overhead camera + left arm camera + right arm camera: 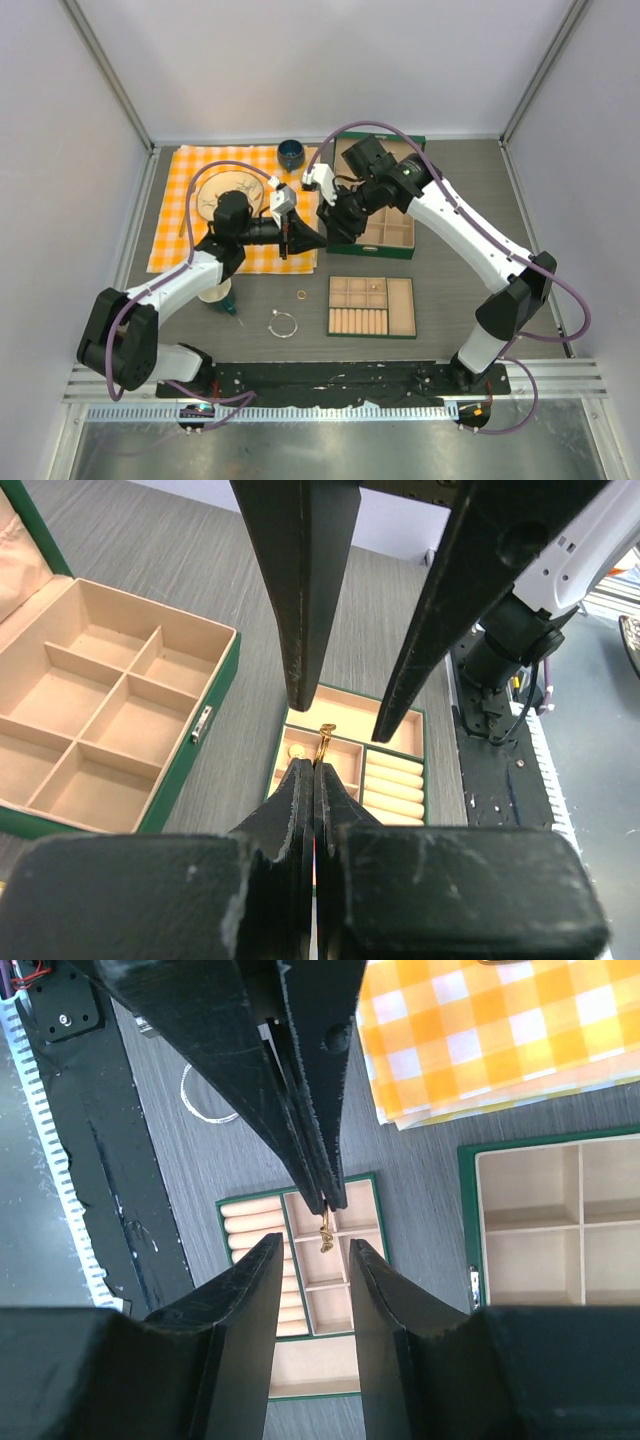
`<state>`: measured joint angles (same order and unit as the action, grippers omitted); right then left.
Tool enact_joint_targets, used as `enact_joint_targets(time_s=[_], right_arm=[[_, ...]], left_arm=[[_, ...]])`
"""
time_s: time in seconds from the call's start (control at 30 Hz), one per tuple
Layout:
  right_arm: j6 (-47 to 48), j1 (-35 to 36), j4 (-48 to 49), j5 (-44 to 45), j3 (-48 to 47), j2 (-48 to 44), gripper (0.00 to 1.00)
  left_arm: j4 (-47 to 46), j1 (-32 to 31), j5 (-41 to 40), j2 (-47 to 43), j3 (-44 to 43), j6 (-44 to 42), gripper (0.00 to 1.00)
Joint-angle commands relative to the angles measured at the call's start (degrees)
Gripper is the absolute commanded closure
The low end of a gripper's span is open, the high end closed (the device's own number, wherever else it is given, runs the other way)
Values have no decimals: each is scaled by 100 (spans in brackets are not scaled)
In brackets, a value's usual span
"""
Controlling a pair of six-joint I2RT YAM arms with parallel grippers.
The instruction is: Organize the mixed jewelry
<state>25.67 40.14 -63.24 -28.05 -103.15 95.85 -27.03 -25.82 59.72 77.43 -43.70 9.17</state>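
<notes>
Left wrist view: the left gripper (315, 770) is clamped on a tiny gold piece (324, 742), possibly a stud, held in the air above the tray (408, 742). Just beyond, the right gripper (342, 708) stands parted around it. This looks like a handover, so the right jaws must close before the left lets go.

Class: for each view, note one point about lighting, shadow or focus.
Top view: even light, faint shadows, table sharp. Left wrist view: the left end effector is dark, its base slightly soft. Right wrist view: the checked cloth is the brightest area.
</notes>
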Motion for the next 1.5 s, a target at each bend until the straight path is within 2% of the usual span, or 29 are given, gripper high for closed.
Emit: enact_joint_targets(time_s=[0.0,0.5,0.83,1.0,1.27,1.47], right_arm=[[96,125,23,81,41,-67,61],[114,161,93,371,76,-49,65],[96,161,110,318,67,-14,74],[87,161,119,274,50,21,75],[61,161,128,160,23,91,84],[43,161,119,98,-12,109,99]], left_arm=[[-356,-28,74,-17,-191,208,100],[-470,-28,259,-123,-59,296,100],[-479,-28,294,-123,-51,314,100],[-514,-37,303,-123,-24,349,100],[-576,-37,338,-123,2,410,100],[-602,-46,303,-88,2,463,100]])
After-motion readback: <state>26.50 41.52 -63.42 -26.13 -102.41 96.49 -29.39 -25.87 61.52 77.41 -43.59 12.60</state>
